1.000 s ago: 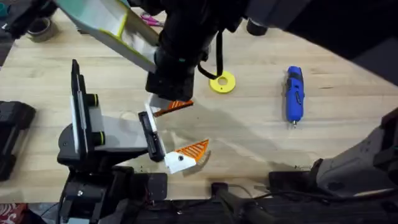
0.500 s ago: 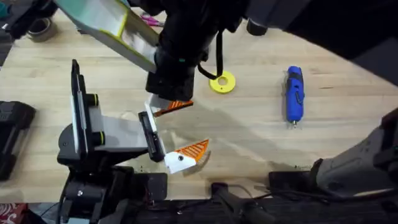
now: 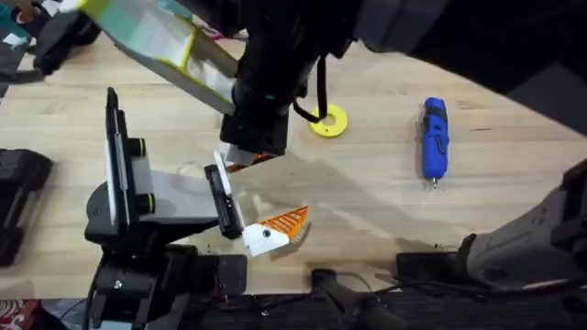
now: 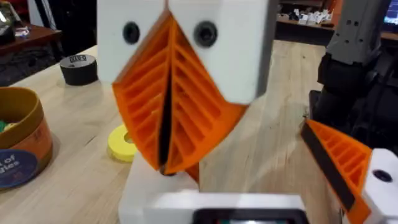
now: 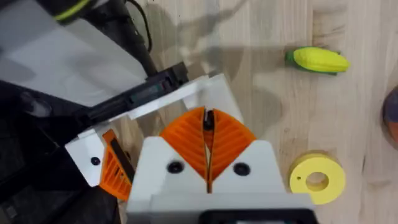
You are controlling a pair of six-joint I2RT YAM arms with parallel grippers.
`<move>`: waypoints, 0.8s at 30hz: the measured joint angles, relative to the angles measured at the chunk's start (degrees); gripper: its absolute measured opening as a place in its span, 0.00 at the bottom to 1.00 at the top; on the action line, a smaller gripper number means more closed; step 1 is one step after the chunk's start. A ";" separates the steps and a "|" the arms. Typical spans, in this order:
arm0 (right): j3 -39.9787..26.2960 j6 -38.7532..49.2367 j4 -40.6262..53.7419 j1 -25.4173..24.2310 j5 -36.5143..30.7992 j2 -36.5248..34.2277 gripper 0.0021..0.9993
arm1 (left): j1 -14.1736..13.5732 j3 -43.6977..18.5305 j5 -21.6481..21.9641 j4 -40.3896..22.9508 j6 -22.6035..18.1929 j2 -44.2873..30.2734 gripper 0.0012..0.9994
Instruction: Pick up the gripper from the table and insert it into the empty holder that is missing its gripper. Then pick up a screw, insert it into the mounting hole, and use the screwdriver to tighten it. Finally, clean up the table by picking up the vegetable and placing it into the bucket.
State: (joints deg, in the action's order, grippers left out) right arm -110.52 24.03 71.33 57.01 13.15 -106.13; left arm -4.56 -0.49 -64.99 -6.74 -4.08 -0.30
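My right gripper [image 3: 249, 148] reaches across the table, shut on a small dark screw over the seated orange gripper [image 3: 246, 164], most of which is hidden under it. It hangs right at the white holder [image 3: 221, 158] on the far jaw of my left gripper [image 3: 252, 197], which stands open. The near jaw carries an orange ribbed finger [image 3: 284, 220]. In the left wrist view the right gripper [image 4: 165, 163] comes down with its pads pressed together just above the holder [image 4: 146, 186]. The blue screwdriver [image 3: 434, 139] lies to the right. The vegetable [image 5: 318, 60] lies on the wood. The bucket [image 4: 18, 143] stands at the back middle.
A flat yellow ring [image 3: 327, 121] lies just beyond the right gripper. A black tape roll [image 4: 79, 67] sits behind the bucket. Open wood stretches between the ring and the screwdriver.
The right gripper has shifted slightly closer to the holder, and now covers more of the orange gripper. The left arm has not moved.
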 joint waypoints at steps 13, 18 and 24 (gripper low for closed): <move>0.44 0.00 -0.63 0.15 -0.17 0.00 0.00 | 0.00 0.00 0.00 0.00 -0.04 -0.02 0.99; 0.44 0.00 -0.64 0.15 -0.17 0.00 0.00 | 0.00 0.00 0.00 0.00 -0.04 -0.01 0.99; 0.44 -0.15 -0.67 0.26 -0.13 0.00 0.78 | 0.00 0.00 0.05 0.00 0.18 -0.02 0.99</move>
State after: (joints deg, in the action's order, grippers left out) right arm -110.08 23.88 70.66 57.28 13.01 -106.13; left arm -4.56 -0.49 -64.95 -6.74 -3.90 -0.32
